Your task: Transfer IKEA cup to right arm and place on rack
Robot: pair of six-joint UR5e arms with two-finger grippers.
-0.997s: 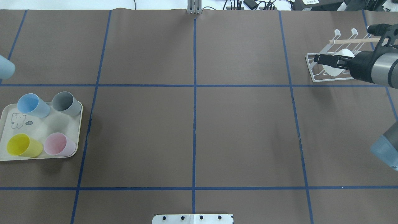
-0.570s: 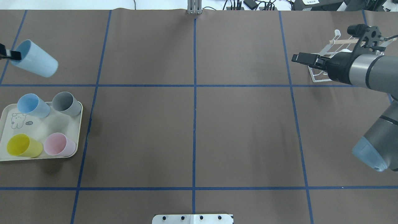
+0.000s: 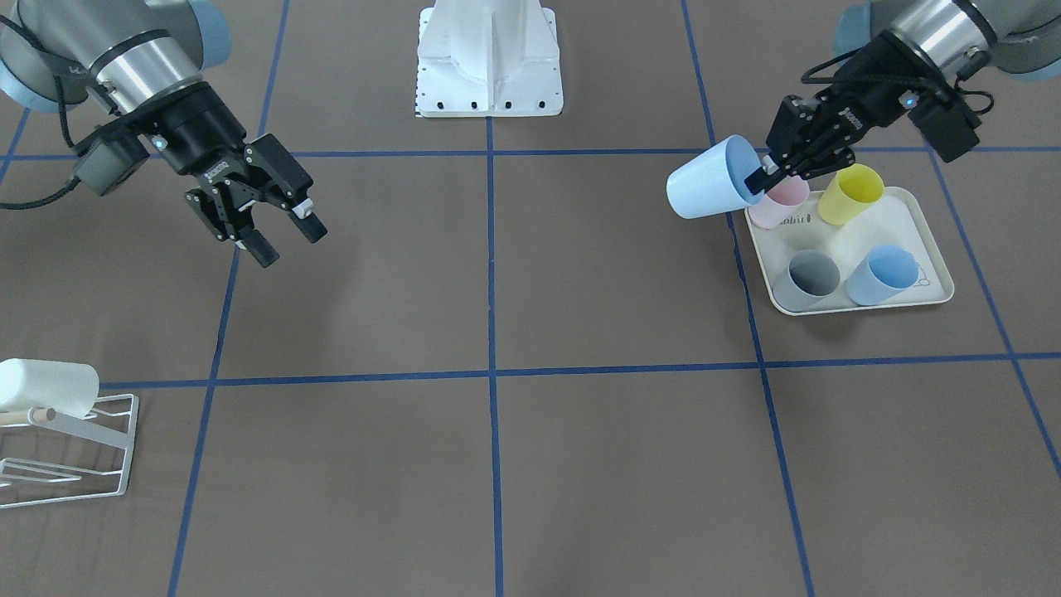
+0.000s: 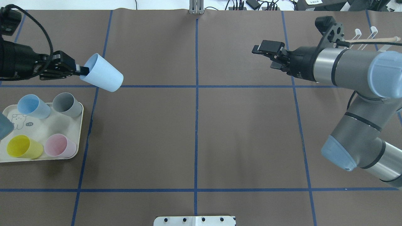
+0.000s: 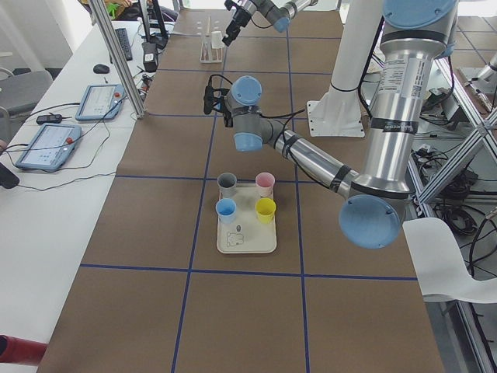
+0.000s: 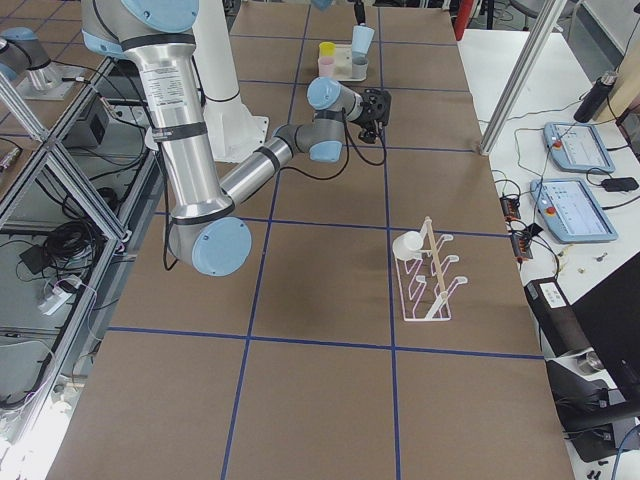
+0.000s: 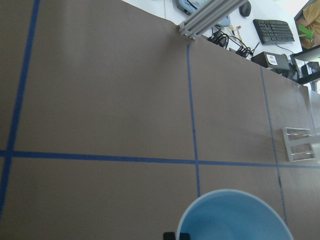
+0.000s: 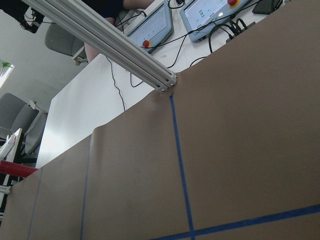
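My left gripper [image 4: 82,70] is shut on the rim of a pale blue IKEA cup [image 4: 102,77]. It holds the cup on its side above the table's left half, mouth toward the gripper. The cup also shows in the front view [image 3: 711,189] and at the bottom of the left wrist view [image 7: 235,216]. My right gripper [image 4: 263,57] is open and empty, in the air over the right half, well apart from the cup. The white wire rack [image 3: 76,448] stands at the far right, partly hidden behind my right arm in the overhead view [image 4: 364,34]. A white cup [image 3: 46,386] hangs on it.
A cream tray [image 4: 42,125] at the front left holds a blue cup [image 4: 31,106], a grey cup [image 4: 66,104], a yellow cup [image 4: 23,147] and a pink cup [image 4: 59,145]. Blue tape lines cross the brown table cover.
My left arm has come in from the left edge and carried the pale blue cup rightward. My right gripper has moved left, away from the rack and the white cup.
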